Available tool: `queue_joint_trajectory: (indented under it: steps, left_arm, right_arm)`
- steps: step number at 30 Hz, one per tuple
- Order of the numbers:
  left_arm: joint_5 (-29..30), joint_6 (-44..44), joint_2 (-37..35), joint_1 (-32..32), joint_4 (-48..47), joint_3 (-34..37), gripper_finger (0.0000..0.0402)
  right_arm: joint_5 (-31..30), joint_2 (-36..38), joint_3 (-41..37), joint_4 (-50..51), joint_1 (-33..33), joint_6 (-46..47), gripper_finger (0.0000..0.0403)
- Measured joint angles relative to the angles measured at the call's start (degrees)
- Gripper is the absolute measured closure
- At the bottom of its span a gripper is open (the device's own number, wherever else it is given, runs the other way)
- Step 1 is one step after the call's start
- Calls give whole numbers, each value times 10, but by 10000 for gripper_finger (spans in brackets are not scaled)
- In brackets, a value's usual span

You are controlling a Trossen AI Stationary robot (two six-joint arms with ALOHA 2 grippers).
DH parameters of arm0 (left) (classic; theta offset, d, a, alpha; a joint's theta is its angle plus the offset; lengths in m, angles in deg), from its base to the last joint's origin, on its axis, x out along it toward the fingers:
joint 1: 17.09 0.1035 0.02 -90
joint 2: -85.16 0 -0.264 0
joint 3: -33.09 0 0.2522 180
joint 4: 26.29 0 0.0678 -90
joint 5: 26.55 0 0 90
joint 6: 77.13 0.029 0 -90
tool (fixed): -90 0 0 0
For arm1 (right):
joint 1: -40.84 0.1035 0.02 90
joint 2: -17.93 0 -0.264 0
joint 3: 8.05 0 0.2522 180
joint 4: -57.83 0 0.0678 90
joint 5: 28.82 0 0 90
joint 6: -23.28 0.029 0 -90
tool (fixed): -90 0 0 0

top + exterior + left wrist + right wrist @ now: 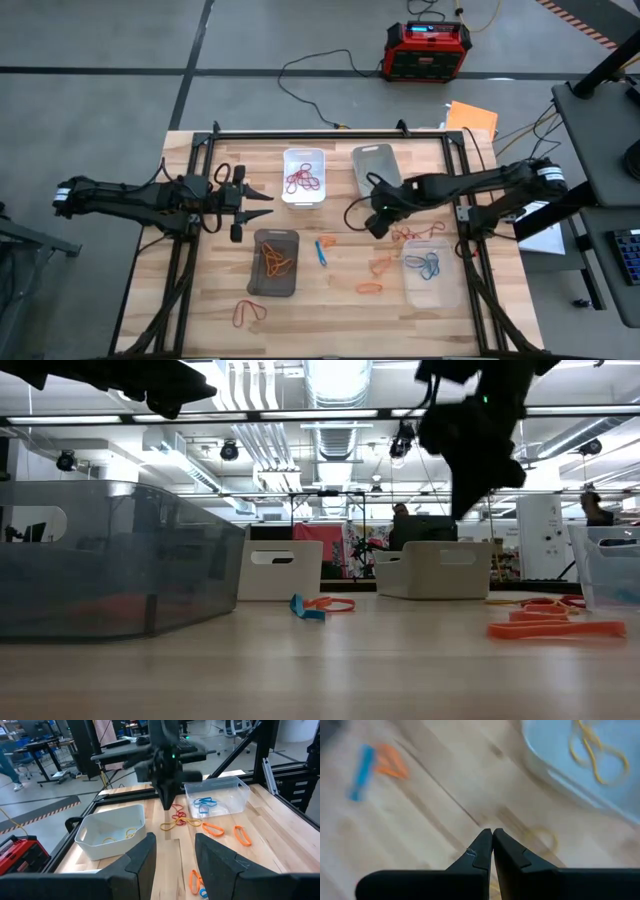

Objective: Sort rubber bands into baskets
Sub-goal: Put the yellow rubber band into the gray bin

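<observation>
Right tool [492,836] pressed together, empty, above counter [330,300] beside grey basket [376,168]. Left tool [262,200] spread, idle near white basket [303,176].

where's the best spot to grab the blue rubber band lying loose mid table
Judging from above, pinch the blue rubber band at its bare far end, coming straight down. It lies flat as a thin strip, and an orange band touches its other end.

The tabletop [330,290] is pale, matt wooden planking framed by dark metal rails [455,170]. The baskets [275,262] look like smooth plastic, one smoky and translucent.
</observation>
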Motion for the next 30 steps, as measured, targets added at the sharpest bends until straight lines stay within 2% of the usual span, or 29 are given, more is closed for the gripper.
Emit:
queue_joint_trajectory:
  steps: [4, 7, 13, 18, 22, 26, 30]
  left_arm:
    - [0, 0, 0, 0, 0, 0, 280]
    - [0, 0, 0, 0, 0, 0, 280]
    - [0, 0, 0, 0, -1, 0, 280]
    - [0, 0, 0, 0, -1, 0, 280]
    - [0, 0, 0, 0, -1, 0, 280]
    - [0, 0, 0, 0, -1, 0, 280]
    - [0, 0, 0, 0, -1, 0, 280]
  right_arm:
    - [0, -51, 0, 48, 0, 35, 392]
    - [30, -93, -1, 52, 0, 42, 377]
    - [58, -160, 0, 52, 0, 37, 301]
    - [49, -181, 0, 53, -1, 40, 223]
    - [38, -182, -1, 60, -2, 52, 175]
    - [35, -182, -1, 68, -2, 53, 147]
    - [35, -189, -3, 67, -2, 50, 141]
